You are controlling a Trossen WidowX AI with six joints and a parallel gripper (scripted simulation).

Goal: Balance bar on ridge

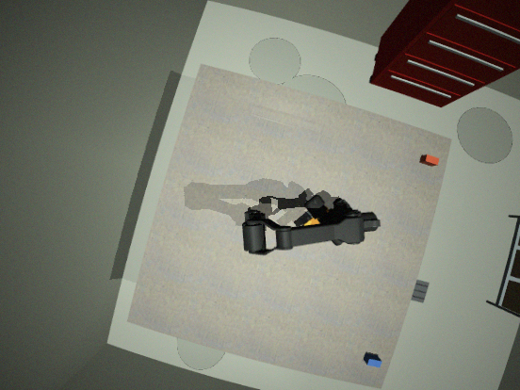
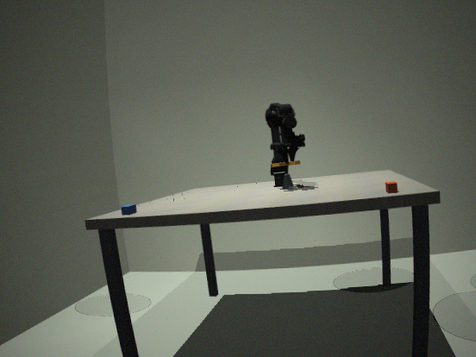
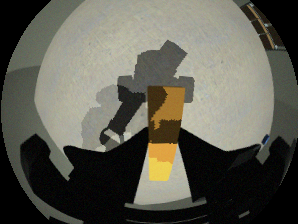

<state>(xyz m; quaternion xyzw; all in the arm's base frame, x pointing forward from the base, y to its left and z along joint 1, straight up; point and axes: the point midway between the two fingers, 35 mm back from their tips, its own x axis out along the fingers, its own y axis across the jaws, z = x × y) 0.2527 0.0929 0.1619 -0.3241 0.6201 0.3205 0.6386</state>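
2 small blocks stand nearest me: the blue block [image 1: 374,363] [image 2: 128,209] [image 3: 265,140] at 9 o'clock from the grey wedge-shaped ridge [image 2: 287,183], the orange-red block [image 1: 430,160] [image 2: 391,187] at 3. Farther back, the gripper's [image 1: 325,213] [image 2: 293,159] [image 3: 163,131] 2 jaws pinch the yellow-orange bar [image 1: 312,221] [image 2: 288,164] [image 3: 167,107], held off the table [image 1: 283,292] [image 2: 345,190], seemingly towards 12 o'clock of the ridge. Grasp and lift look done; lining up, lowering, levelling and letting go remain.

Bar [image 1: 312,221] [image 2: 285,164] [image 3: 167,115] yellow-orange; 1 block [image 1: 431,160] [image 2: 391,187] orange-red, 1 block [image 1: 374,363] [image 2: 128,209] [image 3: 265,140] blue; arm [image 1: 316,235] [image 2: 280,134] black.
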